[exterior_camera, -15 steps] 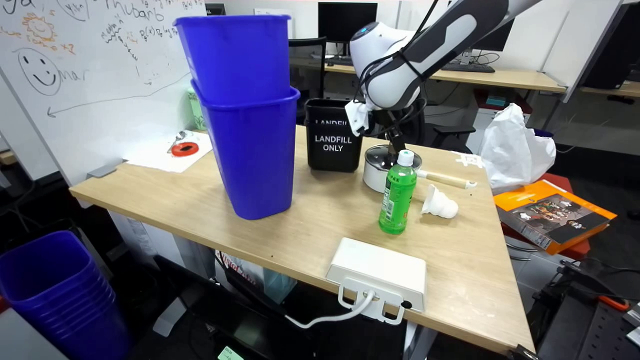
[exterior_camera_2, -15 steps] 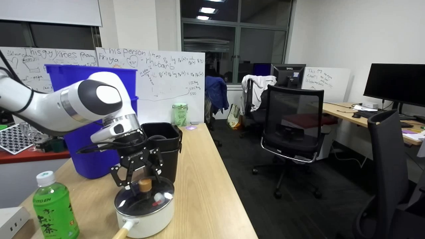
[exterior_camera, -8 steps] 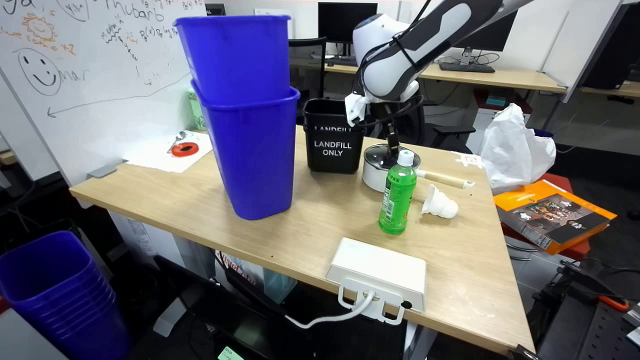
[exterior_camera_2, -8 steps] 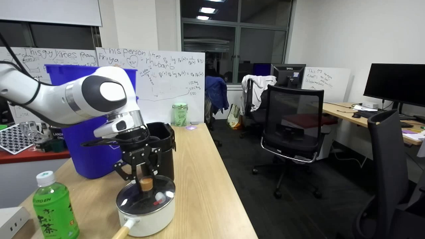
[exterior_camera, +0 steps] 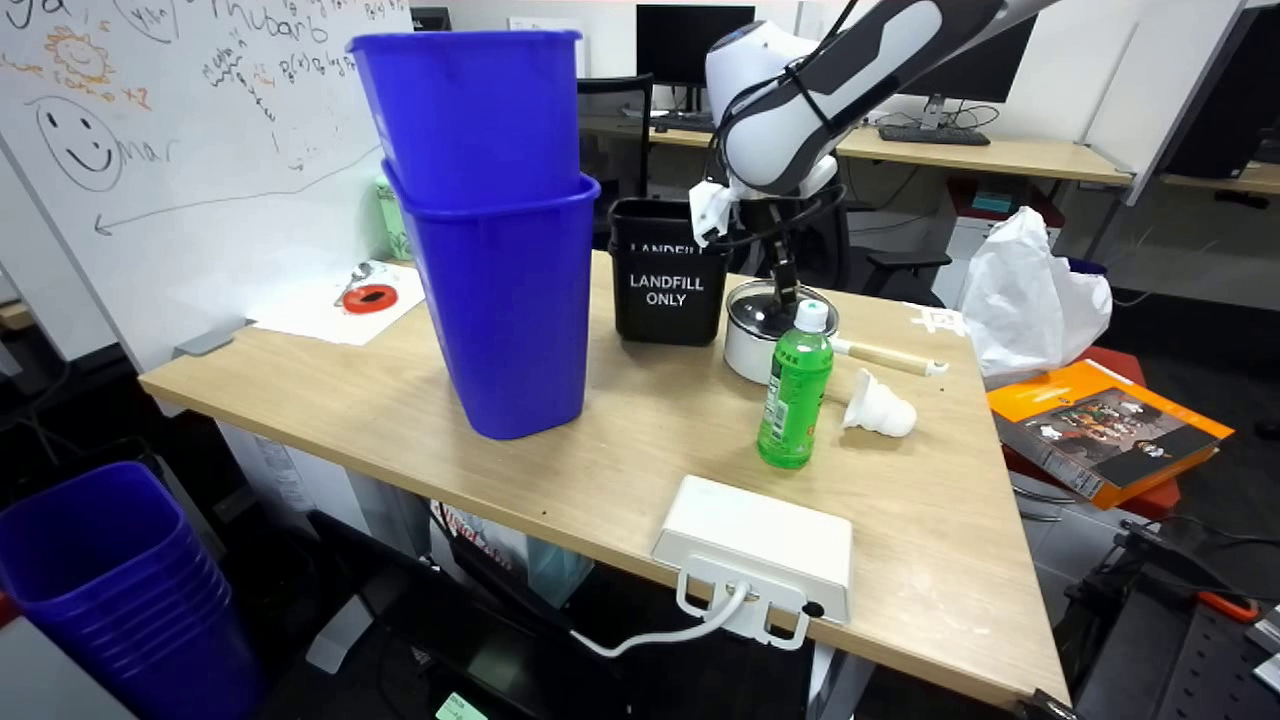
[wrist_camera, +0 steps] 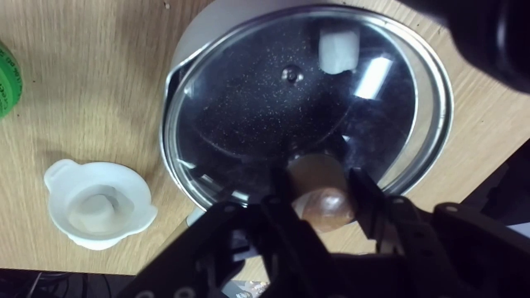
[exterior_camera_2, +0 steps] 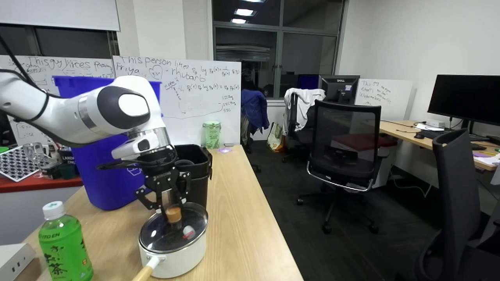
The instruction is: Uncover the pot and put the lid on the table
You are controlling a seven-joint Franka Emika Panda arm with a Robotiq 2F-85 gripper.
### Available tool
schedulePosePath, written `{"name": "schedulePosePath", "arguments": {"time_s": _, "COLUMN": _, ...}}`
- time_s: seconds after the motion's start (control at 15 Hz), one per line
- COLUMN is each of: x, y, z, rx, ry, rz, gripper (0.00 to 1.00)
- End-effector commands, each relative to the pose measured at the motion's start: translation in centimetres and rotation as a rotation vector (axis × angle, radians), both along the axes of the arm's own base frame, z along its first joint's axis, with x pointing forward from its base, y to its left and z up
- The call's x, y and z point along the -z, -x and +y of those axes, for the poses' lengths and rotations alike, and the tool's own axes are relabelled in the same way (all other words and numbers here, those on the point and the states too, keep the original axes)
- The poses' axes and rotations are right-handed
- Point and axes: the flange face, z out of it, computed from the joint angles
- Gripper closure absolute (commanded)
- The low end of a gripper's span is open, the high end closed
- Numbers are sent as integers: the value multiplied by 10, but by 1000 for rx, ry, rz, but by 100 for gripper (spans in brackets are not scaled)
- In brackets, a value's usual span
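The white pot point(exterior_camera_2: 181, 260) stands on the light wooden table point(exterior_camera: 560, 490), its wooden handle point(exterior_camera: 890, 357) pointing sideways. Over it sits the see-through lid point(wrist_camera: 256, 107) with a metal rim and a brown wooden knob point(wrist_camera: 325, 209). In the wrist view the lid lies a little off the pot's rim, and wood shows through the glass at its right side. My gripper point(exterior_camera_2: 174, 210) points down from above, its two black fingers on either side of the knob and shut on it. In an exterior view the green bottle hides part of the pot.
A green bottle point(exterior_camera: 795, 400) and a white cup point(wrist_camera: 99, 207) lying near the handle stand close to the pot. Black bins point(exterior_camera: 665, 285) are right behind it, tall blue bins point(exterior_camera: 500, 300) farther along. A white box point(exterior_camera: 755, 540) sits at the table edge.
The gripper has shifted over the knob and its fingers have come together on it. The lid now sits slightly higher against the pot than half a second ago.
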Motion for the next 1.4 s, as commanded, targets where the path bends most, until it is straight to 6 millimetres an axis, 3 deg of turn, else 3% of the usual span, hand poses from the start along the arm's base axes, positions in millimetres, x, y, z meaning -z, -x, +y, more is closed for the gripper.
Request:
{"name": "schedulePosePath", "arguments": {"time_s": 0.0, "x": -17, "y": 4, "z": -6, "rx": 22, "ry": -14, "rz": 29, "gripper": 84}}
{"name": "schedulePosePath", "arguments": {"time_s": 0.33, "x": -53, "y": 16, "z": -16, "rx": 47, "ry": -13, "rz": 53, "gripper": 84}}
{"name": "schedulePosePath", "arguments": {"time_s": 0.6, "x": -110, "y": 33, "z": -9, "rx": 44, "ry": -34, "rz": 64, "gripper": 84}}
{"name": "schedulePosePath", "arguments": {"time_s": 0.8, "x": -155, "y": 51, "z": 5, "rx": 29, "ry": -28, "rz": 72, "gripper": 84}}
{"name": "schedulePosePath", "arguments": {"time_s": 1.0, "x": -188, "y": 67, "z": 27, "rx": 16, "ry": 13, "rz": 64, "gripper": 84}}
{"name": "schedulePosePath", "arguments": {"time_s": 1.33, "x": -203, "y": 109, "z": 62, "rx": 7, "ry": 238, "rz": 121, "gripper": 84}}
